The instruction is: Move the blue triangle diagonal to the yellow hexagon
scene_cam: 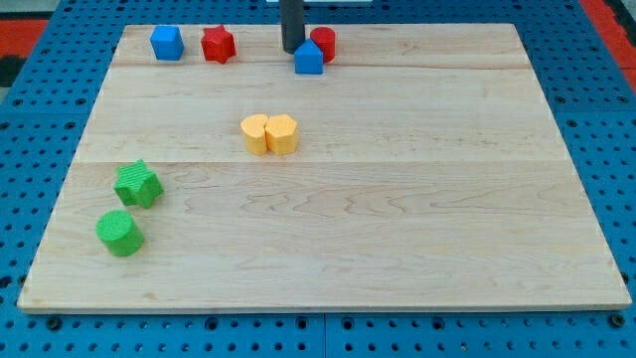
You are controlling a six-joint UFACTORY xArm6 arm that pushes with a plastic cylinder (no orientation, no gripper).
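Eight blocks, two per colour: blue cube (167, 43), blue triangle (309, 59), red star (218, 44), red cylinder (324, 42), yellow hexagon (282, 133) touching yellow heart (255, 133), green star (137, 184), green cylinder (120, 233). My tip (292, 50), a plain rod, sits just left of the blue triangle.

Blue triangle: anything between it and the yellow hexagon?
Nothing visible. The blue triangle sits at the view's top, my tip right at its left and a red block behind it. The board down to the yellow hexagon holds no block.

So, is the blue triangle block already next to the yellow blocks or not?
Not yet: the blue triangle sits at the board's top edge, against the red block and my tip, apart from the yellow hexagon.
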